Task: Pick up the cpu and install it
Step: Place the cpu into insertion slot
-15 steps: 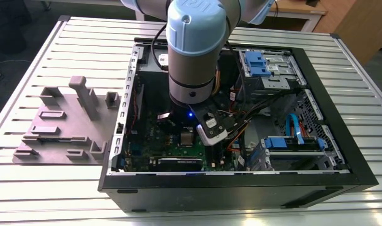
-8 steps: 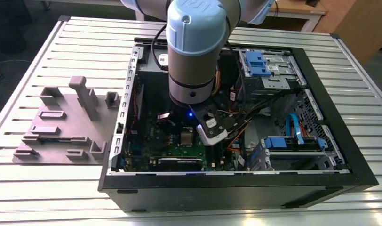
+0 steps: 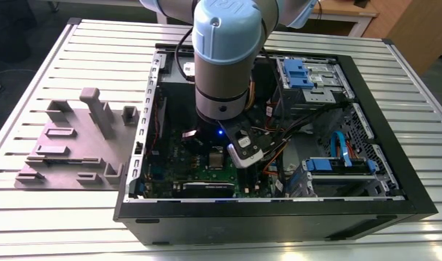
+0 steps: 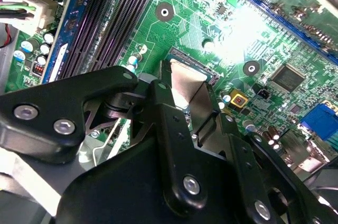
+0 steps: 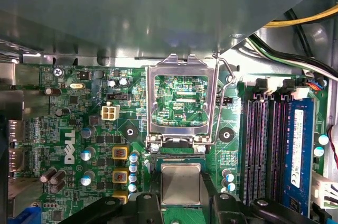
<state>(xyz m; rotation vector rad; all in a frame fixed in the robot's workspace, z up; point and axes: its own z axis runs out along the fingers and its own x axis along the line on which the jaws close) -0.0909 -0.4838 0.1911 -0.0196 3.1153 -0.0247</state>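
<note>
1. Bench (image 3: pixel 54 228): slatted metal top. It carries an open computer case and a grey tray.
2. Computer case (image 3: pixel 279 215): black, laid on its side across the middle of the bench. The open side faces up, which lets the arm (image 3: pixel 221 60) reach in from above. Contents: green motherboard (image 5: pixel 53 129), cable bundles and blue-tabbed drive bays (image 3: pixel 297 73).
3. Grey tray (image 3: pixel 68 147): moulded plastic with raised blocks. It sits beside the case, toward the bench edge at the exterior view's left.
4. Socket frame (image 5: pixel 182 60): shiny metal, swung up with its lever (image 5: pixel 217 102) released. This appears to leave the socket beneath it free to receive a chip.
5. The cpu (image 5: pixel 180 182): small silvery square, level, directly over the socket. I cannot tell whether it is seated.
6. Gripper (image 4: pixel 187 93): inside the case, low over the motherboard. Its black fingers (image 4: pixel 169 123) are drawn narrow, clasping the cpu by two opposite edges, likely to keep it square to the socket.
</note>
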